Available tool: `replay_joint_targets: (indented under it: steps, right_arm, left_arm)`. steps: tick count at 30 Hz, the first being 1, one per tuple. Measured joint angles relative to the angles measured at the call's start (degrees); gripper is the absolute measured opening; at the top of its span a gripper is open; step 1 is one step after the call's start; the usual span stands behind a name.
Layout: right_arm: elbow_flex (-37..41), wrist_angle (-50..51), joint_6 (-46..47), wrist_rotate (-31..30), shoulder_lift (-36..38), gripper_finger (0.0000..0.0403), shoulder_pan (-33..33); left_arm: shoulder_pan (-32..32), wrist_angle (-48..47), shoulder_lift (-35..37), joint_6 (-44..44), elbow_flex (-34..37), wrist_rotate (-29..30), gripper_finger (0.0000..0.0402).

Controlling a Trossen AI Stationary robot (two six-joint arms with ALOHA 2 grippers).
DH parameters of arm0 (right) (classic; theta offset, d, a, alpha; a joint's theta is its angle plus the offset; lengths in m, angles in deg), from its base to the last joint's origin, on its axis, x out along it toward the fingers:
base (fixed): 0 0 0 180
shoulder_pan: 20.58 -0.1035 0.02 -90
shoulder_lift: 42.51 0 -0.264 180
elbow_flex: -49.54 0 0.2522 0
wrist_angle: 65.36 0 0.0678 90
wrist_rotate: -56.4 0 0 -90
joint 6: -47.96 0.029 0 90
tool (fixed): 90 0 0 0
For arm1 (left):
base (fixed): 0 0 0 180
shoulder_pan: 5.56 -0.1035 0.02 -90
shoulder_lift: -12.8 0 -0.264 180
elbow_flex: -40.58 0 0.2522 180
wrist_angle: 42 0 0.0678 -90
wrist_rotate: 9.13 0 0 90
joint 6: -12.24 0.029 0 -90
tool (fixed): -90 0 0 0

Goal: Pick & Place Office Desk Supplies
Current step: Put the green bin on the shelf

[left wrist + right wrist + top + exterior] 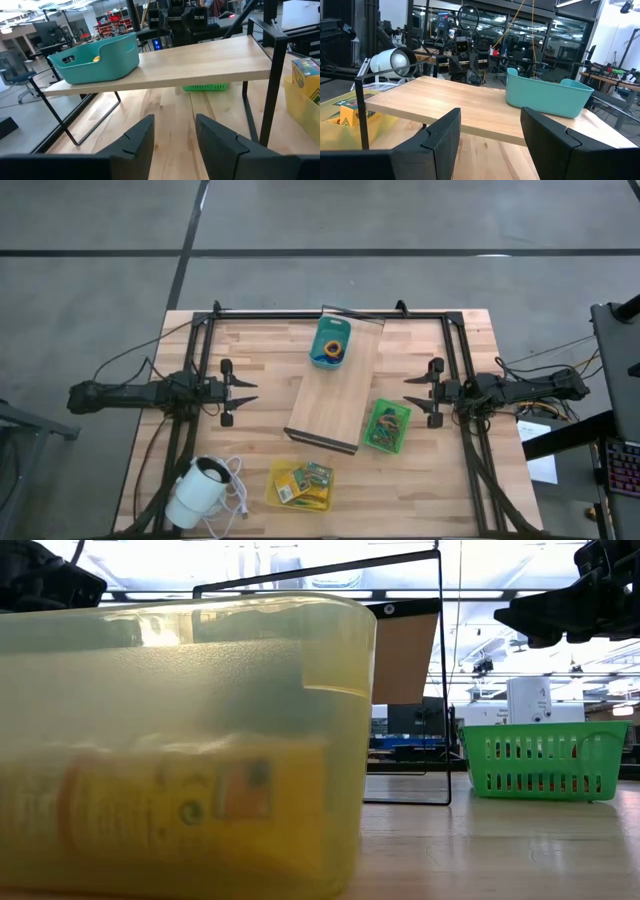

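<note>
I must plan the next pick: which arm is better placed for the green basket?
Probably the right. Its open pincer hangs just beside the green basket, while the left pincer, also open, waits across the board.

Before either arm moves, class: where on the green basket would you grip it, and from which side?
Grip the green basket by its thin upright rim wall, coming straight down from above: its top is open and it sits flat on the table. The right gripper, open, hovers nearest, so I'd take the wall facing it.

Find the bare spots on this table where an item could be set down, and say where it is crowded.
Free: tabletop between the left gripper and the wooden shelf; also beyond the teal bin, toward the right gripper. Crowded: the near edge, with white device and yellow bin; the green basket stands mid-table, beside the shelf.
</note>
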Motion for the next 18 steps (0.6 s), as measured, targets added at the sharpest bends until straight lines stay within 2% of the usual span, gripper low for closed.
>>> replay_joint_targets:
  steps: [18]
  right_arm:
    - [0.0,0.0,0.0,0.0,0.0,0.0206,0.0]
  left_arm:
    - [0.0,-1.0,0.0,0.0,0.0,0.0,0.0145]
